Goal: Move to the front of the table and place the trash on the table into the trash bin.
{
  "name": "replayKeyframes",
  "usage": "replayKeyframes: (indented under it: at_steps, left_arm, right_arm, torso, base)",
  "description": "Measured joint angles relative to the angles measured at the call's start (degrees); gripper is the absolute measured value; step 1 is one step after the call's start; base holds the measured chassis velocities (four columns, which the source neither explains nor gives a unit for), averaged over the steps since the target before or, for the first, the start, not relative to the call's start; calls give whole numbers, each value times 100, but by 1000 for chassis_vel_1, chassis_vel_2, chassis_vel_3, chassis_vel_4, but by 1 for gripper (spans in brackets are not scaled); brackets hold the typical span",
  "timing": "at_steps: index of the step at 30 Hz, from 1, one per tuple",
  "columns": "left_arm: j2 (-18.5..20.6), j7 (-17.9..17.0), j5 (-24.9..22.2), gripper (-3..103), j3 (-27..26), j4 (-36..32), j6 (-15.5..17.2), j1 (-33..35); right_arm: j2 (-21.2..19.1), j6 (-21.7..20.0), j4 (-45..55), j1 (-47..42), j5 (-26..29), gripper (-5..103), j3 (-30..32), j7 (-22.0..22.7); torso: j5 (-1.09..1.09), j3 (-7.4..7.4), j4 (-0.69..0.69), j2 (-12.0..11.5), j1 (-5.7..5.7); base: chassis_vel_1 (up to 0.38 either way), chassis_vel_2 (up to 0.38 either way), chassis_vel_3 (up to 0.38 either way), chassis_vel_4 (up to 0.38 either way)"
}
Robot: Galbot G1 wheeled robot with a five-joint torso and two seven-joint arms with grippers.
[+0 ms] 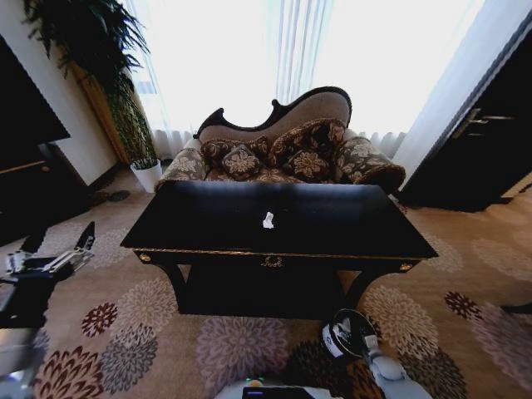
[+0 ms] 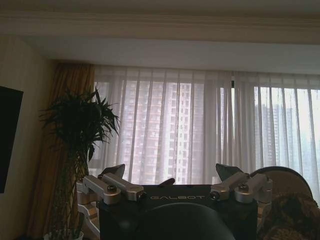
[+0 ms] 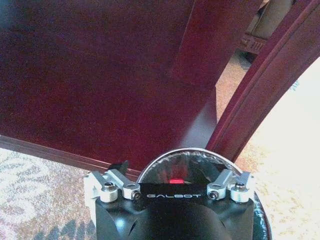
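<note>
Robot faces the tabletop [image 1: 208, 218]. One white paper wad [image 1: 268, 220] remains at centre. Right end effector [image 3: 172, 172], open, hovers above the trash bin [image 1: 349, 333] at 5 o'clock; left end effector [image 2: 170, 176] open, idle.

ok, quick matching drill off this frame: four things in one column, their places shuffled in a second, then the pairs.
Things:
1. paper wad
2. trash bin
3. sofa
4. potted plant

Places:
A. on the carpet by the table's front right leg
B. behind the table, in front of the curtains
C. on the tabletop, near the middle
D. back left corner, beside the sofa

Pairs: 1-C, 2-A, 3-B, 4-D
</note>
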Motion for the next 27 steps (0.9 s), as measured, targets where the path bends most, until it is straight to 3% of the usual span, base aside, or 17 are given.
replayKeyframes:
  at_steps: [2, 4, 14, 19, 22, 27]
  left_arm:
    - [-6, 0, 6, 100, 12, 9, -2, 5]
    - [-5, 1, 14, 100, 15, 23, -17, 15]
    - [101, 2, -66, 100, -18, 123, -32, -101]
    - [85, -9, -43, 100, 195, 129, 20, -263]
    - [75, -10, -4, 100, 299, 151, 27, -350]
    - [103, -10, -17, 100, 323, 196, 27, -414]
  right_arm:
    - [44, 4, 12, -13, -2, 96, 0, -2]
    - [75, 12, 62, -54, -3, 99, 2, -4]
    - [150, 76, 598, -472, -90, 100, 154, -79]
    - [115, 216, 1037, -867, -443, 100, 457, -248]
    - [20, 492, 1268, -1133, -1009, 100, 809, -409]
    - [-8, 603, 1740, -1440, -1242, 100, 1215, -466]
  torso:
    - [1, 0, 0, 0, 0]
    - [1, 0, 0, 0, 0]
    - [1, 0, 0, 0, 0]
    - [2, 0, 1, 0, 0]
    - [0, 0, -1, 0, 0]
    - [3, 0, 0, 0, 0]
  base:
    - [0, 0, 0, 0]
    - [0, 0, 0, 0]
    - [0, 0, 0, 0]
    - [0, 0, 0, 0]
    - [0, 0, 0, 0]
    - [0, 0, 0, 0]
